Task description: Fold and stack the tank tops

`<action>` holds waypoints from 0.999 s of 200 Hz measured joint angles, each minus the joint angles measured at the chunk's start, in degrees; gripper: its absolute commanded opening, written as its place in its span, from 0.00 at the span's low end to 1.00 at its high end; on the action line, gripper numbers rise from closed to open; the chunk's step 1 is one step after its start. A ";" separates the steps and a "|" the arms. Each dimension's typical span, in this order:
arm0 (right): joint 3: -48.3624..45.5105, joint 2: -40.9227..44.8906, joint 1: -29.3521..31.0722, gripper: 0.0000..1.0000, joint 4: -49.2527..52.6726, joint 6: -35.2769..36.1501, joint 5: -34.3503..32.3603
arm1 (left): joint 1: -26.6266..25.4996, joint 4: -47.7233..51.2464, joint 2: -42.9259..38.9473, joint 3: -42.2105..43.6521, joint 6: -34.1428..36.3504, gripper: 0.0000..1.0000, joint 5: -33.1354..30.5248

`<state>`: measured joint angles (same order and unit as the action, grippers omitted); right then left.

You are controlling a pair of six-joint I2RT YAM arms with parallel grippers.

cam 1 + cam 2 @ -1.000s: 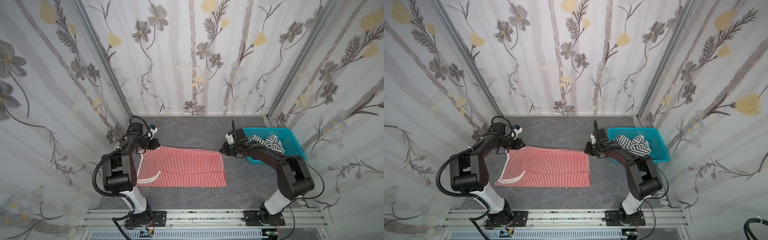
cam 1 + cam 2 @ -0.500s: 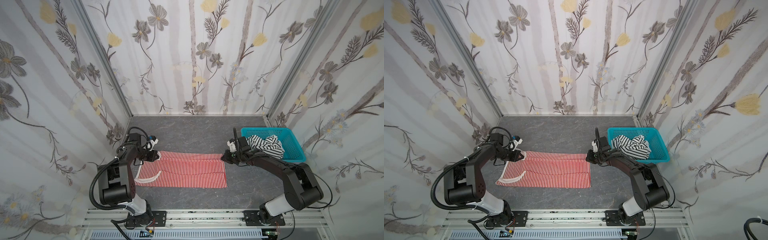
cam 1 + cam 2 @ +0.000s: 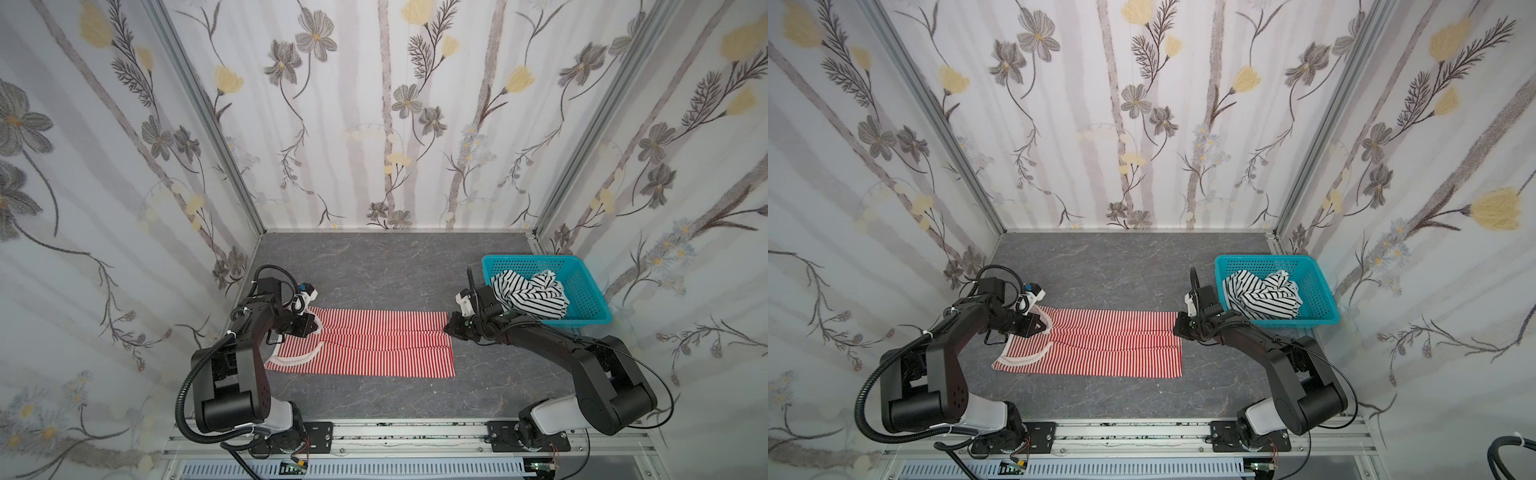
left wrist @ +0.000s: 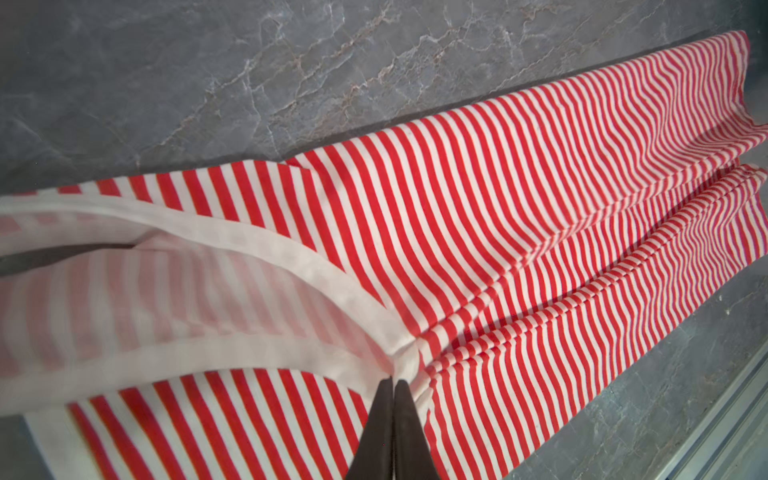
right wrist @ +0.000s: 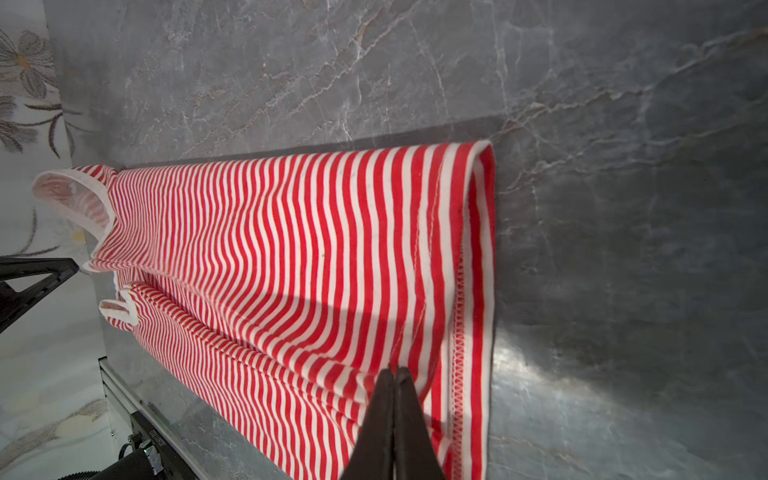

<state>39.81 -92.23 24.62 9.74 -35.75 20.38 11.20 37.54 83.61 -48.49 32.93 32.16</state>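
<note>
Left wrist: red-and-white tank top (image 4: 498,208), white trim.

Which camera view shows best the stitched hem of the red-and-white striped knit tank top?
The right wrist view: the hem of the red-and-white striped knit tank top is near, its stitching clear. Both top views show a small edge; the left wrist view, a far corner.
</note>
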 measured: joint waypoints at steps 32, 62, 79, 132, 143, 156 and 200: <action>-2.05 0.07 0.35 0.01 -0.39 -0.70 -0.22 | 0.15 0.20 0.26 0.94 0.85 0.01 -0.83; -4.07 0.07 1.31 0.17 -1.36 -1.31 -0.39 | 0.57 0.33 0.50 1.27 1.38 0.03 -1.95; -4.70 1.75 1.60 0.33 -0.81 -1.31 -0.90 | 0.94 0.31 0.31 1.27 1.46 0.08 -2.27; -2.40 7.34 2.19 0.40 3.87 -1.33 -7.02 | -1.22 0.35 -0.02 -1.33 -0.31 0.23 -1.20; -1.22 7.15 2.60 0.40 3.85 -1.88 -7.61 | -3.13 0.04 0.90 -1.92 -1.03 0.25 -0.79; 0.68 5.25 3.52 0.38 3.69 -2.27 -7.69 | -5.33 -0.24 2.29 -2.51 -1.86 0.27 -0.52; 6.58 -4.42 8.07 0.35 2.38 -3.37 -8.31 | -9.42 -2.67 7.34 -3.17 -4.57 0.27 -1.05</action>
<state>46.39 -96.64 32.69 12.12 -39.11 12.08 1.78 34.87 90.96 -51.66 28.36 31.11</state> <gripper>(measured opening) 0.361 0.271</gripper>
